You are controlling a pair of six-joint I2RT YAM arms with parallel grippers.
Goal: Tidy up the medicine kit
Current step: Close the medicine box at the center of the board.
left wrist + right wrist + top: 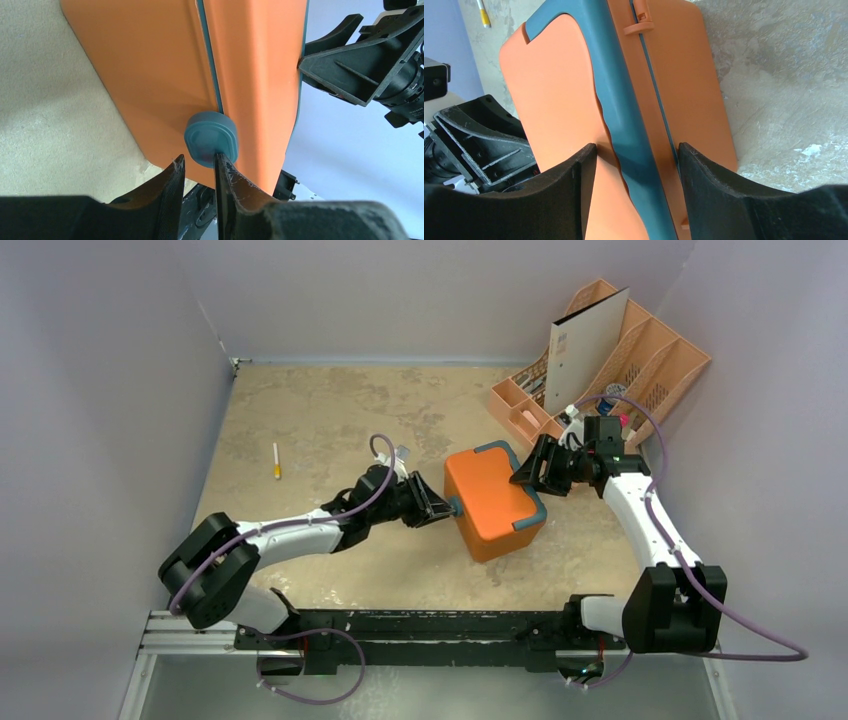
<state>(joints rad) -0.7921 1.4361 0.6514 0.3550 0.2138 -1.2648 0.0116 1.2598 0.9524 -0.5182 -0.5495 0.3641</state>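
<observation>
The medicine kit (pixel 490 502) lies shut in the middle of the table (pixel 330 410), glossy orange with a grey-blue rim and seam. My right gripper (pixel 638 150) straddles its far edge with the fingers spread wide, probably to steady it. My left gripper (pixel 200 161) is narrowed to a slit at the round latch (pixel 210 136), likely to pry it up. It does not pinch the lip yet.

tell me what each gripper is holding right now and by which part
The left gripper holds nothing yet; its fingertips are at the medicine kit's grey-blue latch. The right gripper straddles the kit's blue-rimmed edge and clamps it.
</observation>
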